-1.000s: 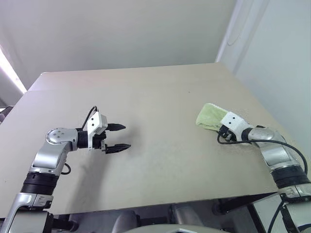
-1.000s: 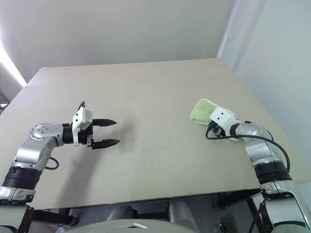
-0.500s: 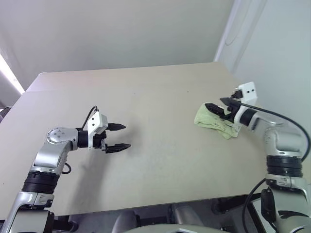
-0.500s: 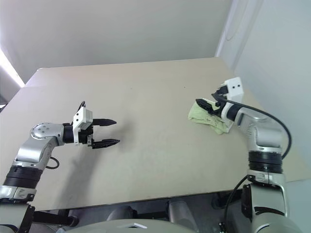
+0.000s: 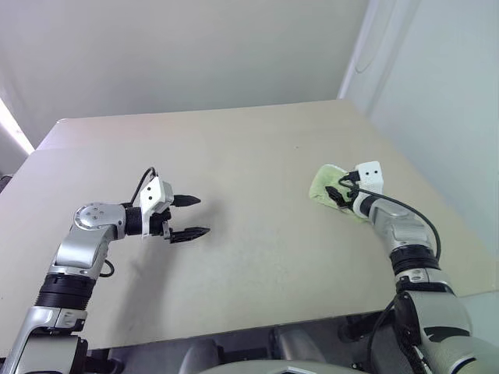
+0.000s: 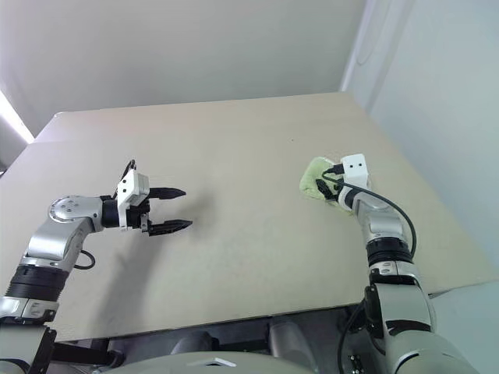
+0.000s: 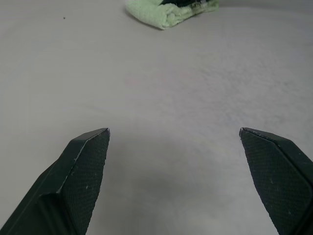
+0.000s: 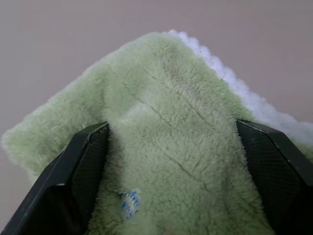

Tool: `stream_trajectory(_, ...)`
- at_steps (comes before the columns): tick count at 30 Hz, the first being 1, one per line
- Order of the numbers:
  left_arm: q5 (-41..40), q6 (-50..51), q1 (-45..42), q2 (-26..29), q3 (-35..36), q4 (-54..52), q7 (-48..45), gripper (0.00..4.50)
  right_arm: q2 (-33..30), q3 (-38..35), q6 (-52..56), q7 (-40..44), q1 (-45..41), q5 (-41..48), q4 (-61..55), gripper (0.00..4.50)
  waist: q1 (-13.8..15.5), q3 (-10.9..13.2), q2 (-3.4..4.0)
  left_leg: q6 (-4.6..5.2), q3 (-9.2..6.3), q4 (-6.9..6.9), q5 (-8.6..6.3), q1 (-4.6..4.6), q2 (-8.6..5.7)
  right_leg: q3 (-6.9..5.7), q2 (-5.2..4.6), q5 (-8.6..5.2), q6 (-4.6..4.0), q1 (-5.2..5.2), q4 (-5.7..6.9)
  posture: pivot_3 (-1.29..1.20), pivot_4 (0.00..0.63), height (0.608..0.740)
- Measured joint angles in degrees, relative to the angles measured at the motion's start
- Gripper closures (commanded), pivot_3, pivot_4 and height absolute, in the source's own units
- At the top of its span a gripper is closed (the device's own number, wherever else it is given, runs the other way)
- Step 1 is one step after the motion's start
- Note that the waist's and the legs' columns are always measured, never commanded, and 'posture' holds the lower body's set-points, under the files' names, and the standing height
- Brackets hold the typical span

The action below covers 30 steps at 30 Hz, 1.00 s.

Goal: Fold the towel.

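The towel [image 5: 322, 182] is a light lime-green terry bundle with a whitish edge, lying bunched on the right side of the tan table [image 5: 257, 148]. My right gripper [image 5: 337, 195] sits low over its near part. In the right wrist view its two fingers [image 8: 83, 166] stand wide apart with the towel [image 8: 166, 112] between them, so it is open. My left gripper [image 5: 201, 216] hovers open over bare table on the left, pointing toward the towel [image 7: 164, 12], with nothing between its fingers [image 7: 83, 166].
The table's right edge [image 5: 437, 202] runs close beside the towel and my right arm. A pale wall stands behind the far edge [image 5: 203, 115]. Bare tabletop stretches between the two grippers.
My right gripper rose off the towel, rolled, opened wider, then came down and forward onto the bundle. The left gripper stayed put. The camera view shifted slightly.
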Motion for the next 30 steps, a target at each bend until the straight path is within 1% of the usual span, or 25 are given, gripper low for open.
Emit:
stream_trajectory(6,-0.04,-0.39,0.01,-0.54,0.05,0.0,0.73,0.01,1.74,1.79,-0.78,-0.02,0.01,-2.06,-0.66,0.33,-1.37,-0.02,-0.02,0.0,-0.09,-0.02,0.0,0.04,0.03,-0.05,0.03,-0.01,-0.01,0.22,0.04,0.0,0.0,0.712)
stream_trajectory(11,-0.86,-0.1,-0.05,-1.0,0.62,0.0,1.23,0.01,0.46,1.25,0.32,1.7,0.39,-1.4,-2.38,0.33,-1.42,0.0,0.02,0.0,-0.11,0.0,0.0,0.06,0.01,-0.05,0.01,-0.01,0.0,0.24,0.0,0.0,0.0,0.712)
stream_trajectory(13,-1.44,0.17,-0.08,-1.04,1.03,0.03,1.3,0.01,-2.17,-0.11,3.88,5.74,2.06,1.9,-7.58,0.33,-1.09,0.06,0.11,0.0,-0.11,0.02,0.0,0.01,-0.02,-0.05,-0.02,0.0,0.04,0.0,-0.01,0.0,0.0,0.712)
stream_trajectory(17,-2.48,1.07,-0.32,-1.22,2.17,0.26,1.89,0.01,-8.64,-4.14,11.31,12.31,5.97,8.5,-22.92,0.33,-0.14,0.11,0.2,0.01,-0.1,-0.06,-0.01,-0.11,-0.02,-0.05,-0.02,0.07,0.22,-0.22,-0.01,0.0,0.0,0.712)
stream_trajectory(20,-2.65,1.06,-0.92,-1.47,2.48,1.36,2.19,0.01,-13.54,-6.01,17.25,17.23,10.68,14.01,-36.28,0.33,0.28,0.11,0.19,0.01,-0.13,-0.14,-0.01,-0.09,0.0,-0.11,0.0,0.0,0.17,-0.23,-0.01,0.0,0.0,0.712)
stream_trajectory(21,-2.7,1.05,-1.06,-1.59,2.51,1.68,2.22,0.01,-15.54,-6.17,19.87,19.55,13.71,16.52,-41.56,0.33,0.49,0.11,0.19,0.01,-0.16,-0.15,-0.01,-0.09,0.0,-0.15,0.0,-0.05,0.1,-0.23,-0.01,0.0,0.0,0.712)
stream_trajectory(24,-2.73,1.19,-1.62,-1.77,2.6,2.71,2.3,0.01,-18.61,-6.97,26.35,24.42,21.31,23.64,-52.74,0.33,1.15,0.11,0.18,0.01,-0.08,-0.1,-0.01,-0.07,-0.01,-0.08,-0.01,-0.08,0.07,-0.22,-0.02,0.0,0.0,0.712)
stream_trajectory(26,-2.74,1.21,-2.62,-1.88,2.56,4.01,2.23,0.01,-19.37,-8.0,29.61,25.82,25.13,27.57,-58.68,0.33,1.56,0.12,0.17,0.01,-0.04,0.02,-0.01,-0.07,-0.02,-0.06,-0.01,-0.07,0.08,-0.21,-0.01,0.0,0.0,0.712)
stream_trajectory(30,-2.72,0.99,-4.42,-1.5,3.06,8.04,2.36,0.01,-20.56,-8.03,30.61,27.37,30.54,30.7,-65.41,0.33,1.75,0.14,0.12,0.0,-0.04,0.07,-0.01,-0.02,-0.02,-0.07,-0.02,-0.07,0.07,-0.15,-0.02,0.0,0.0,0.712)
